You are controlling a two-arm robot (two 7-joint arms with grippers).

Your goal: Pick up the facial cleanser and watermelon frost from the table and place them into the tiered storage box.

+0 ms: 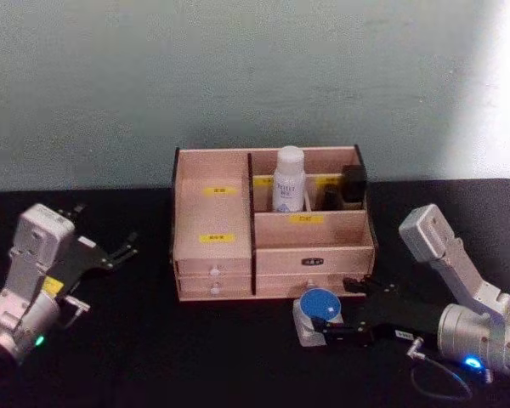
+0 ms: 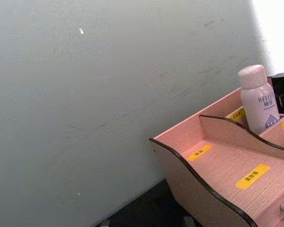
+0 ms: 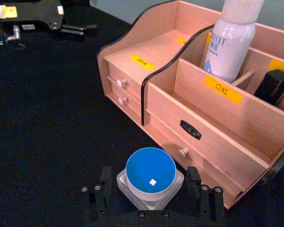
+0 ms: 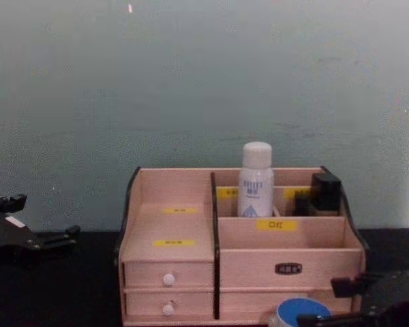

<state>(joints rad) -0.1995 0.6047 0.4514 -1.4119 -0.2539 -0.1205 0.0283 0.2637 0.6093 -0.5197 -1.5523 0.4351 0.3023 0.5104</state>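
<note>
The tiered storage box stands mid-table against the wall. A white bottle, which I take for the facial cleanser, stands upright in its back compartment. A clear square jar with a round blue lid, which I take for the watermelon frost, sits on the table before the drawers. My right gripper is open, one finger on each side of the jar. My left gripper rests open at the far left.
A black item stands in the box's back right compartment. The box's left shelf is bare. The black tabletop spreads between both arms. A pale wall rises right behind the box.
</note>
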